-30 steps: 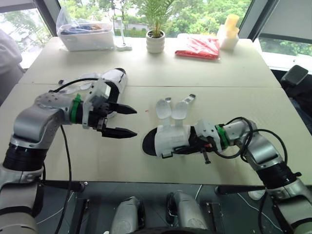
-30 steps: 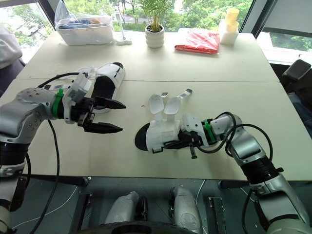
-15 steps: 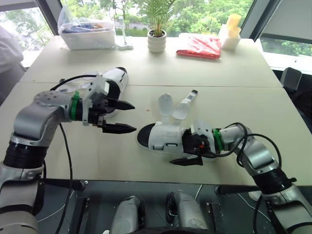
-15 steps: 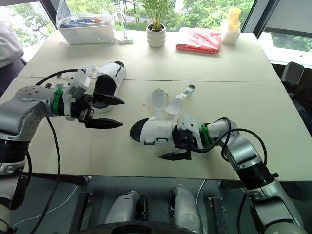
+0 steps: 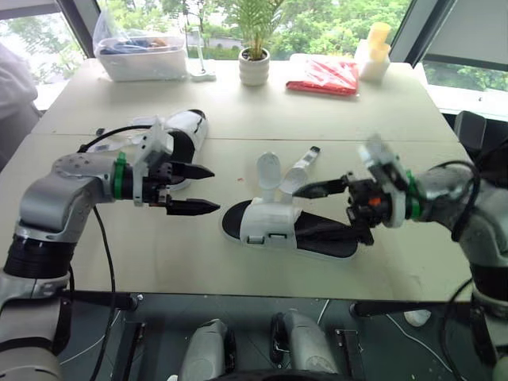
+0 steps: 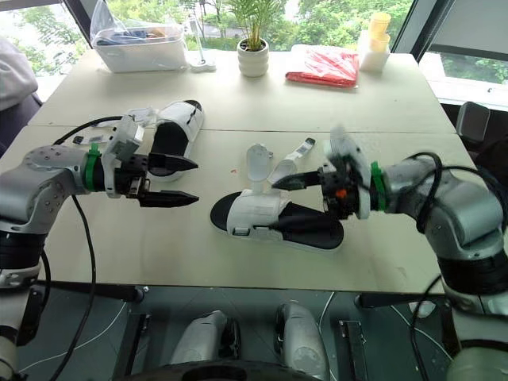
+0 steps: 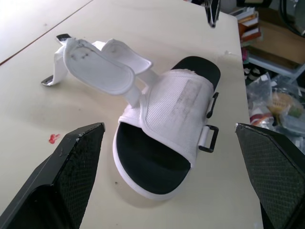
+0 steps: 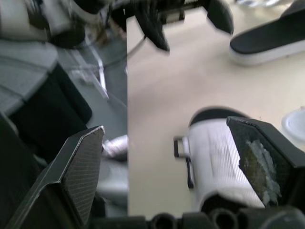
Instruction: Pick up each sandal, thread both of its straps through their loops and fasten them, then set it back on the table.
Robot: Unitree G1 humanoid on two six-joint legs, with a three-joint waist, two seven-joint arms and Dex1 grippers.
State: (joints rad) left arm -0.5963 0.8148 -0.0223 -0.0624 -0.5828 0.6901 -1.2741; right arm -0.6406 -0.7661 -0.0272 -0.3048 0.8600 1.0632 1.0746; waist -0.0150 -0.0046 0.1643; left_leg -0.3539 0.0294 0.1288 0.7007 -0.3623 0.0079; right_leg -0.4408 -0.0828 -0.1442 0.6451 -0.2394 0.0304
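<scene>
No legible text, brand or number anywhere; grey patch (image 7: pixel 183 98) on the sandal (image 7: pixel 147 164) band possibly a faded mark.

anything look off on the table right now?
Only the sandals: each lies flat on the table, but both straps are flipped open, away from the loops on its side, so they are unthreaded. Nothing looks spilled or damaged.

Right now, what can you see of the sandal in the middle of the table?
The sandal lies sole-down on the table, white with a black footbed and a white mesh band. Its two straps stand up unfastened; both black loops are empty. The open right gripper hovers by its heel, not holding it.
</scene>
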